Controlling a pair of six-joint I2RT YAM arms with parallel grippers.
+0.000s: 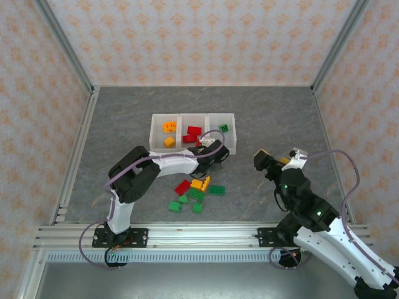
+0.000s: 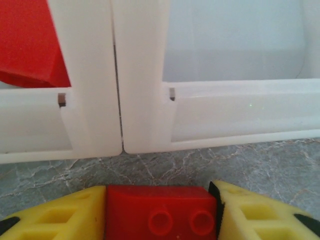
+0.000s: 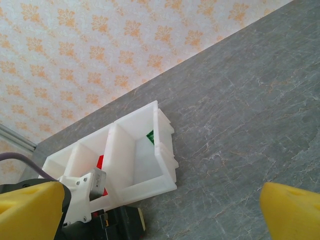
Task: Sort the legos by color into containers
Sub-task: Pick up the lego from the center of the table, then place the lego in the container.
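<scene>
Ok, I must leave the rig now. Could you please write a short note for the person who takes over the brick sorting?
Left gripper: closed on a small red studded plastic brick, low in front of the row of three white translucent plastic bins.
Right gripper: open and empty, to the right of the bins.
Done: two orange-yellow bricks in the left bin, red bricks in the middle bin, one green brick in the right bin.
Left: put the held brick in the middle bin, then sort the loose pile on the table (red, orange-yellow, several green).
</scene>
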